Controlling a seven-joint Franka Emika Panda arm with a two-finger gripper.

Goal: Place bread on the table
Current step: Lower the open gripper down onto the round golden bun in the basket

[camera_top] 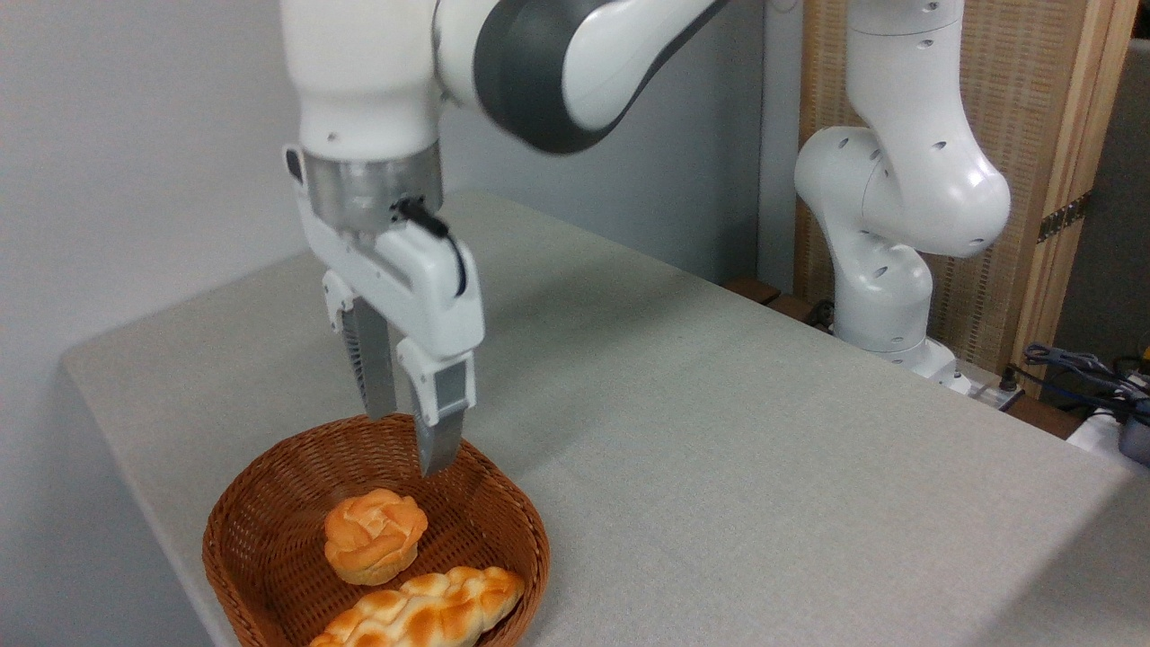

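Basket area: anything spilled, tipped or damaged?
Nothing stands out. The basket sits upright on the table, holding the bread and the braided loaf, both intact. The gripper hangs open above the bread, apart from it.

Braided loaf (pixel 422 613) crowding bread (pixel 375 534) in basket (pixel 260 521)

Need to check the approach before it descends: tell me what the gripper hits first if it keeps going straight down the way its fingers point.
Probably the bread. The open gripper points down into the basket, just above the bun. From this single view depth is unclear, so it could instead land on the basket floor just behind it.
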